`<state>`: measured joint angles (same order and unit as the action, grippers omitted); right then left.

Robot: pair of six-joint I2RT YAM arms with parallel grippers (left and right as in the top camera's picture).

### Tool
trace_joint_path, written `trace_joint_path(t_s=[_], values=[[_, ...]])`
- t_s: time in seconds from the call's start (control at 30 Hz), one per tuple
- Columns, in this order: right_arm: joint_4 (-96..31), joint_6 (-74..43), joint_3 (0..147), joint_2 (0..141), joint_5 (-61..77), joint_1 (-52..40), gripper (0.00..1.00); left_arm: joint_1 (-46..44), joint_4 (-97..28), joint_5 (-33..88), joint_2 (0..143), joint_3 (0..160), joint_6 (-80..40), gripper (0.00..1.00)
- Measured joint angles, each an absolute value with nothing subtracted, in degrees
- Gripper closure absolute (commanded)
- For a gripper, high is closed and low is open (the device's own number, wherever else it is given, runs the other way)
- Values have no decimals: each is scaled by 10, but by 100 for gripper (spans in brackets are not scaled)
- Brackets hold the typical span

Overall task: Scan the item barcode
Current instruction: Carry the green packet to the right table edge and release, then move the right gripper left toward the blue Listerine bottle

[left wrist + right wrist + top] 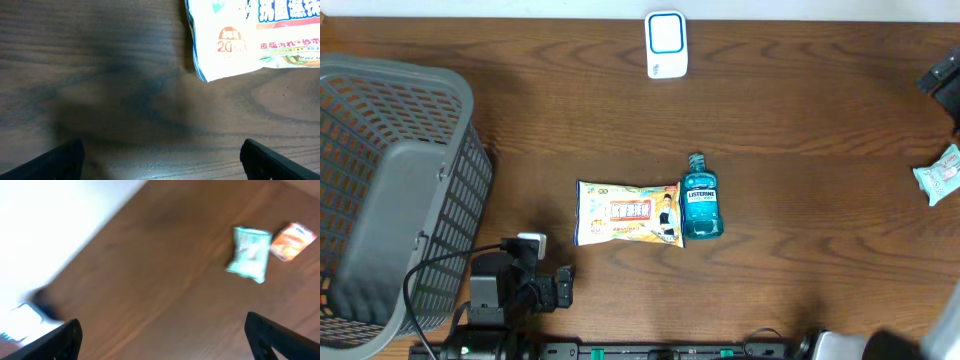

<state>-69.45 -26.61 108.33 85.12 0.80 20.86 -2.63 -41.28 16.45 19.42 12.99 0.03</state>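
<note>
Your left claw [167, 167] stood spread and held nothing. The pack [255, 35] lay just ahead of it, to its right, with the bottle [700, 200] beside the pack's far end. Your right claw [165, 345] was spread too and empty, a teal packet [248, 253] ahead on its right.

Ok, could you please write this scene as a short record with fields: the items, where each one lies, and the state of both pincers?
table: dark wood
basket: grey mesh, left edge
white device: far edge, middle
printed packet: flat, centre
mouthwash bottle: blue, lying right beside the packet
teal packet: right edge
left pincer: open, empty, over bare wood near the packet's corner
right pincer: open, empty, view blurred
</note>
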Motion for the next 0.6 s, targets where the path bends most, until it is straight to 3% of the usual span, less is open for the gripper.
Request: trace_joint_path(t_s=[0.2,0.6], values=[[-765,-310,1083,747,39,96,1,-26,-413,164,194,130,0,1],[-834,-329,1080,697,50,-67,1,-26,-413,164,194,130,0,1]])
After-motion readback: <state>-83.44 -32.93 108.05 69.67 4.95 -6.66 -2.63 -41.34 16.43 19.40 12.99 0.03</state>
